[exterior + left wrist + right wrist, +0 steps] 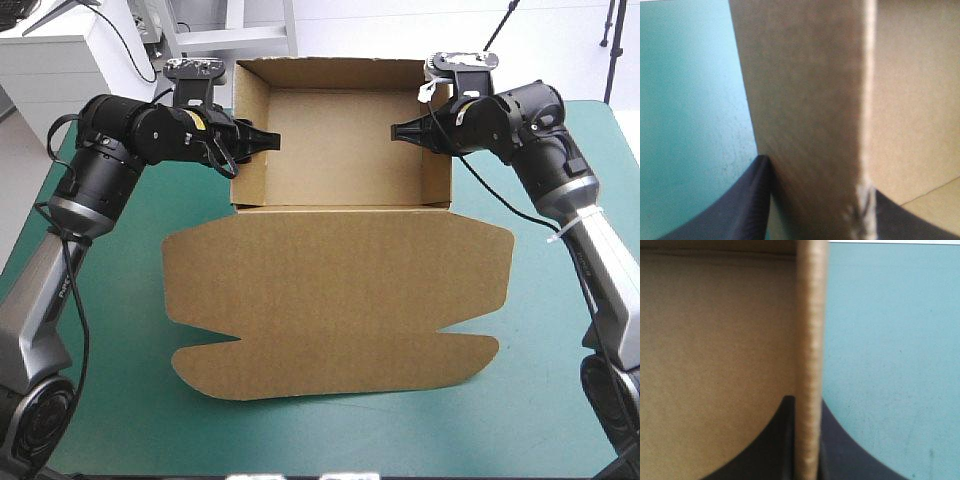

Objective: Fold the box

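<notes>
One box (340, 160), lid flat; one wall pinched by right fingers (403, 130), left fingers closing on the other

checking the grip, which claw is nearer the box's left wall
Left. The left claw is closing on that wall of the box; the right claw is clamped on the opposite wall.

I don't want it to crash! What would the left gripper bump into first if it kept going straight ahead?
The box's left wall: the left gripper has it between its fingers, and the wall runs on straight ahead. Past that, depth is unclear.
</notes>
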Robot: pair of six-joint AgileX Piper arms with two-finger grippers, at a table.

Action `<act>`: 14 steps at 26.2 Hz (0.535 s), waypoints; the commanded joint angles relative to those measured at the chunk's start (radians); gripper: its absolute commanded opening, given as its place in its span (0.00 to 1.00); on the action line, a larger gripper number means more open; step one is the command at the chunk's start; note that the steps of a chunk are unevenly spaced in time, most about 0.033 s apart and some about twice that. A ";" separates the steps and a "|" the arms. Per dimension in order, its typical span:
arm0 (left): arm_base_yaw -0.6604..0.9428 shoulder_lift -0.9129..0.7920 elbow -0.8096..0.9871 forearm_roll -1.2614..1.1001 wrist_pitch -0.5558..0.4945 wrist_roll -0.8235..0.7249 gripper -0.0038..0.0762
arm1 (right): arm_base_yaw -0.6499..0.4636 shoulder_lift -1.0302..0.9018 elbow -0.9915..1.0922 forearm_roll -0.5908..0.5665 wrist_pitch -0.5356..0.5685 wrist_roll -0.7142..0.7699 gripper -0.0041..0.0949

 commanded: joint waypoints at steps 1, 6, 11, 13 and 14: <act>-0.007 -0.022 -0.036 -0.026 -0.041 -0.003 0.28 | 0.003 -0.026 -0.032 0.013 -0.041 -0.013 0.03; -0.007 0.010 -0.038 -0.024 0.008 0.015 0.17 | 0.005 -0.018 -0.032 0.025 -0.027 -0.036 0.03; -0.007 0.040 -0.038 -0.024 0.059 0.056 0.05 | 0.005 0.008 -0.032 0.064 0.033 -0.063 0.03; -0.007 0.048 -0.038 -0.023 0.082 0.071 0.05 | 0.005 0.022 -0.032 0.067 0.068 -0.070 0.03; -0.007 0.051 -0.038 -0.023 0.096 0.077 0.05 | 0.005 0.022 -0.032 0.067 0.085 -0.072 0.03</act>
